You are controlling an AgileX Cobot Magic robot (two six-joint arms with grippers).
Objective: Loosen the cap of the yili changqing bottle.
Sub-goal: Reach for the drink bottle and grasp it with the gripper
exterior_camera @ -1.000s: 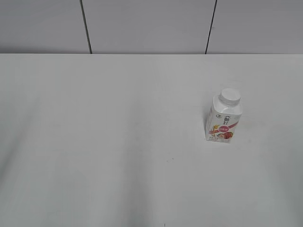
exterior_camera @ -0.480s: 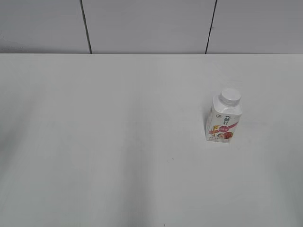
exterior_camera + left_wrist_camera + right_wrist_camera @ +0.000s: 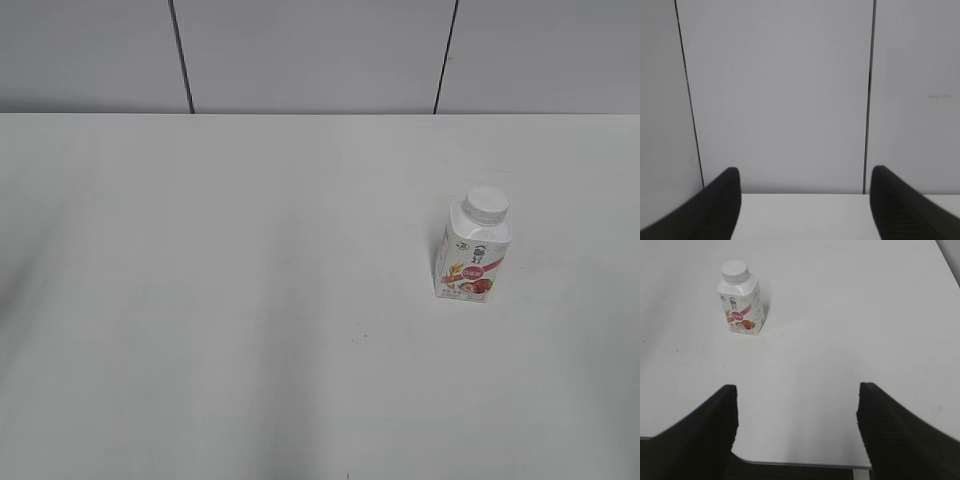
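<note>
The yili changqing bottle [image 3: 473, 255] stands upright on the white table at the right, white with a pink-red fruit label. Its round white cap [image 3: 486, 204] sits on the neck. It also shows in the right wrist view [image 3: 740, 301], with the cap [image 3: 734, 271] on top, at the upper left, well ahead of my right gripper [image 3: 797, 395]. The right gripper is open and empty, above the table's near edge. My left gripper [image 3: 804, 180] is open and empty, facing the back wall. Neither gripper shows in the exterior view.
The white table [image 3: 250, 300] runs back to a grey panelled wall [image 3: 310, 55] with dark vertical seams. The table's near edge shows in the right wrist view [image 3: 800, 463].
</note>
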